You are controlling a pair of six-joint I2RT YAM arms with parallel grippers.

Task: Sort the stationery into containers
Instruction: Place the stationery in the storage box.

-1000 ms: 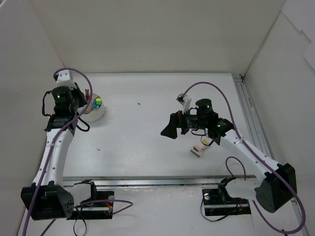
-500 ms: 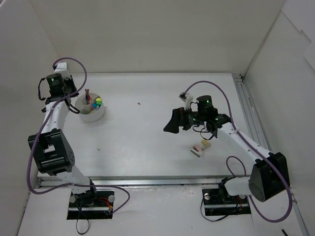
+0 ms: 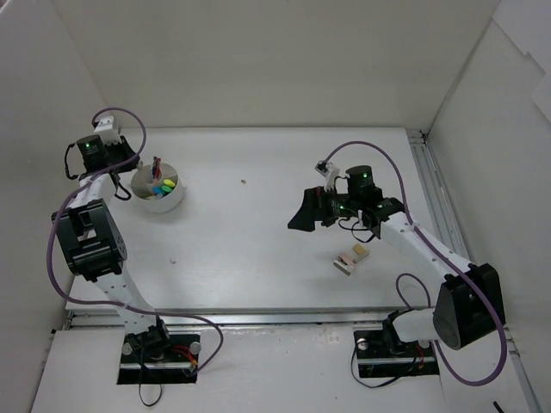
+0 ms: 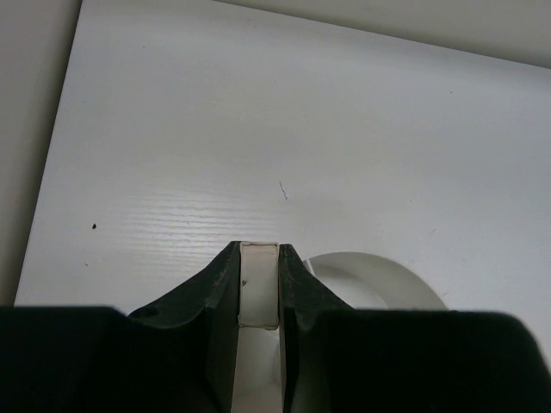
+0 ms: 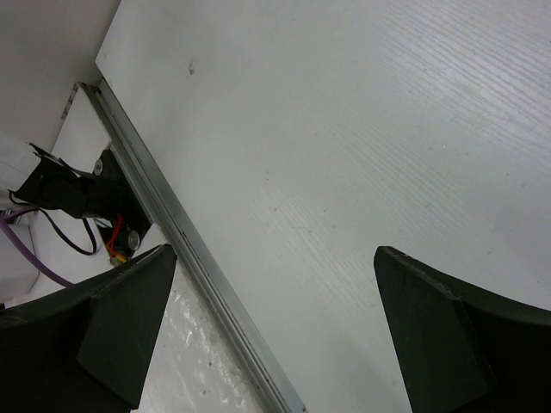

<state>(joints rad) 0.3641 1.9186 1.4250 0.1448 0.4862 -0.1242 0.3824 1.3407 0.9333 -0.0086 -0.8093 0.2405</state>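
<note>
Eraser blocks [image 3: 351, 258] on table [image 3: 258, 249], well right of tub [image 3: 164, 206]: likely light, rubbery, grippy; best pinched across short sides. Right jaws wide open, empty; left jaws beside tub, nipped on pale piece [image 4: 258, 288].

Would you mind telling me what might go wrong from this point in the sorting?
1. The left gripper is shut on a white block with the tub off to one side of it; a release here may land on the table.
2. The two small blocks near the open right gripper lie close together; a grab might catch both or nudge one.
</note>
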